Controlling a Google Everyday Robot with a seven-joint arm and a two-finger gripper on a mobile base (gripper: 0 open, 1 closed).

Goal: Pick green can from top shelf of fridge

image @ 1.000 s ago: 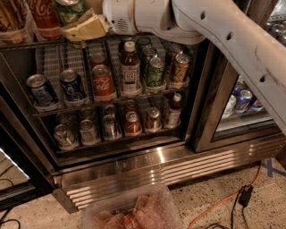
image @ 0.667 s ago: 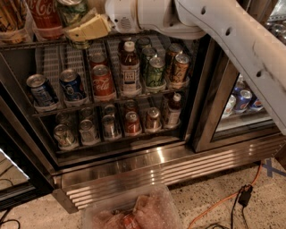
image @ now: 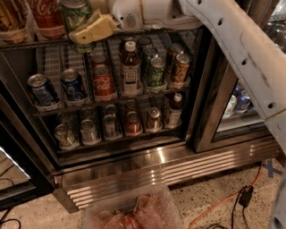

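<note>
**Gripper (image: pixel 91 30) at the green can (image: pixel 75 12)**

You see the gripper at the upper left, lying against the lower right side of the green can. The can hangs in front of the top shelf (image: pixel 27 43) of the fridge (image: pixel 156 167), just right of a red Coca-Cola can (image: pixel 47 15). The gripper clamps it.

The scene was dim and warm-toned. Light fell from above and in front. The ribbed steel base panel (image: pixel 147 167) of the fridge (image: pixel 202 112) carried a bright glare band, and the can lids showed small highlights. The racks receded into shadow toward the rear. The hand (image: pixel 87 31), at the green can (image: pixel 73 12) in front of the top shelf (image: pixel 27 44), was evenly lit. The white arm (image: pixel 241 58) at right appeared soft and pale. The plastic container (image: pixel 134 210) at the bottom edge was blurred.
</note>
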